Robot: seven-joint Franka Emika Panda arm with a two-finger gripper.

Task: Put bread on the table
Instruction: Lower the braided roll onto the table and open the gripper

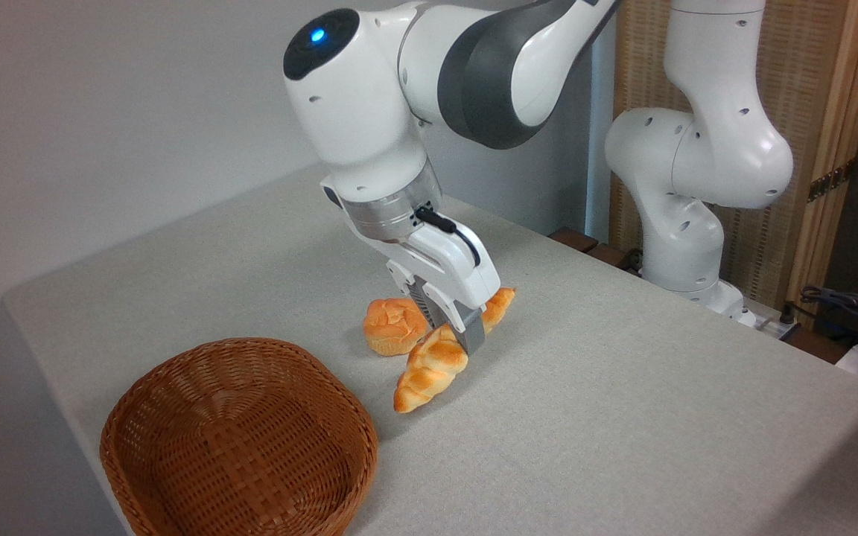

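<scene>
Two baked items are seen at the light grey-beige cloth-covered table: the long braided golden-orange bread w/ pointed ends, and a small round orange bun just beside it on the left. The bread is straddled at its middle by the white two-finger gripper, fingers closed around the loaf as far as can be judged; the near grey finger is seen pressed against its side. Whether the near tip touches the cloth is not clear, the far end is hidden partly behind the gripper, so whether it is fully set down cannot be told. The placing step is judged nearly done. For a clean finish, the loaf should be lowered until flat, the fingers parted w/o dragging, then the arm lifted straight up. The bun is near enough to be nudged if the fingers spread wide. The empty brown wicker basket stands at front left, apart from the bread, not in the way.
</scene>
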